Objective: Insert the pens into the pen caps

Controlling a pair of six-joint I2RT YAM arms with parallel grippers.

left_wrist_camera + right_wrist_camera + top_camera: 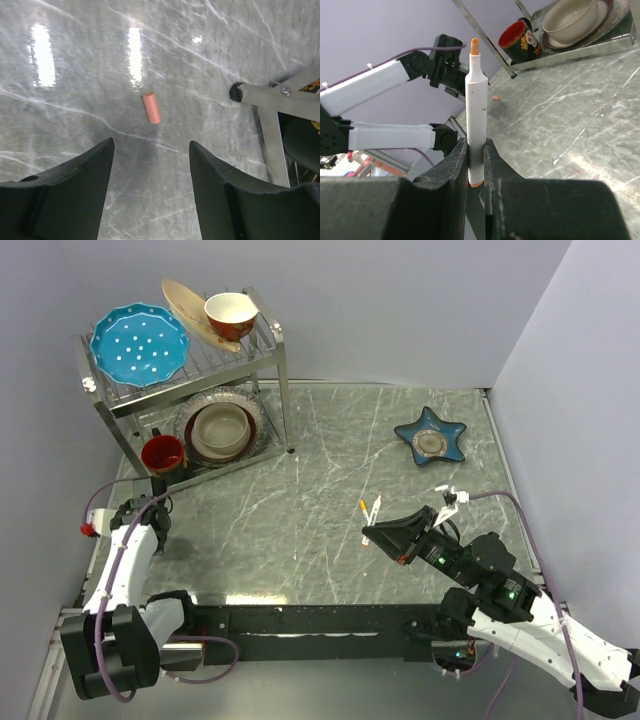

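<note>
Right claw (pixel 476 146): clamped shut on a white pen (pixel 476 115), gripped low on the barrel. Most of the barrel sticks out past the fingers. Orange tip bare at the far end, orange end plug at the fingers. In the top view this claw sits at mid-right of the table (pixel 300 540), pointing left.

One loose pen lies on the table just ahead of the right claw, apart from it. It is thin and pale. It shows an orange end.

Left claw (pixel 150 145): wide open, nothing held, both black fingers (pixel 75 175) off the table. It is at the left side of the table, near the dish rack (pixel 285 400).

Pen cap (pixel 151 107): short orange-pink tube, lying flat on the table beyond the left fingertips, roughly centred in the gap and untouched. It is well apart from the pen in the right claw. A rack foot stands to its right in the left wrist view.

On the rack's lower shelf are a red mug (pixel 163 453) and a pale bowl (pixel 220 430). Far right on the table is a blue star-shaped dish (pixel 410 432).
</note>
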